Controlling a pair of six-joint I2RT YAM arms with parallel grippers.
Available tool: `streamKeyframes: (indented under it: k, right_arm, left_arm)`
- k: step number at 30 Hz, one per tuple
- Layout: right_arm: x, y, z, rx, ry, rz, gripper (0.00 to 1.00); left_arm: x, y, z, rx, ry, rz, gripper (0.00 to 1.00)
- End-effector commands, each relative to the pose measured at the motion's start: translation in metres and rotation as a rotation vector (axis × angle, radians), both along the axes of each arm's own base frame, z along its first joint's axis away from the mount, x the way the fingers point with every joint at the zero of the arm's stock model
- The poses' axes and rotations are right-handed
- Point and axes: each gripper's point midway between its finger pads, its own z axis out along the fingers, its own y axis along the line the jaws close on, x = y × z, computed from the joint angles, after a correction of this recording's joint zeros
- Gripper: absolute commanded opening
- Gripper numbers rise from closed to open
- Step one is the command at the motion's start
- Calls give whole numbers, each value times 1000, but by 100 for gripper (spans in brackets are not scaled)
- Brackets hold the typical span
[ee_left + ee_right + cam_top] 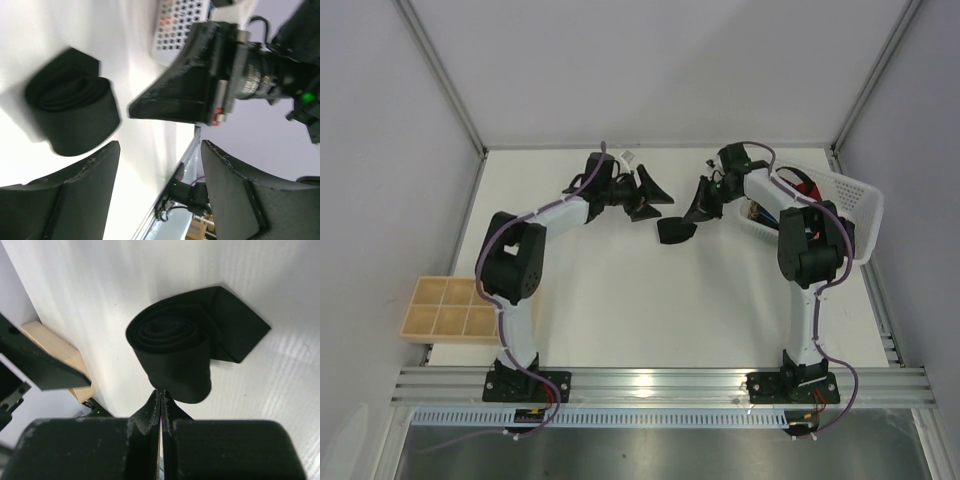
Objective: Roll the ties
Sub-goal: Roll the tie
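The white tabletop (pixel 650 300) fills the enclosure, and both arms reach across it toward the far side. The left arm (pixel 515 270) bends in from the left and the right arm (pixel 810 250) from the right, so their ends face each other near the middle.

A white plastic basket (pixel 845 195) sits at the far right edge, tilted, just beside the right arm. A red tie (pixel 806 185) shows inside it; the other cloth in there is too small to tell apart. A tan tray (pixel 445 308) with square compartments hangs over the left edge of the tabletop, well apart from both hands.

The black tie (pixel 675 231) lies on the tabletop between the two hands. It is wound into a tight roll standing on end, and its pointed end sticks out flat beside the roll.

The left hand (pixel 160 150) hangs near the roll with its two fingers spread wide and nothing between them; the roll sits just beyond one fingertip, not touching it. The right hand (pixel 160 395) has its fingers pressed together. The tips are right at the near edge of the roll, and no cloth shows between them.
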Motion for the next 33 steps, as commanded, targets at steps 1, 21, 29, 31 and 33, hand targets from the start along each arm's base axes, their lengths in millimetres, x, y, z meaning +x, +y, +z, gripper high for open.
streamKeyframes:
  k: [1, 21, 29, 31, 33]
  right_arm:
    - [9, 17, 19, 44, -39, 19, 0]
    - [-50, -14, -19, -376, -72, -403, 0]
    - [-51, -11, -47, -386, -28, -518, 0]
    - [-51, -15, -51, -396, -28, -536, 0]
    - [-49, -14, -53, -385, -27, -527, 0]
  left_arm:
    - [8, 12, 10, 27, -99, -36, 72]
    - [80, -1, -101, 494, -122, -44, 62]
    - [44, 2, -140, 575, 7, -84, 60]
    - [39, 4, -135, 574, 13, -81, 60]
    - [29, 11, -133, 578, 39, -64, 59]
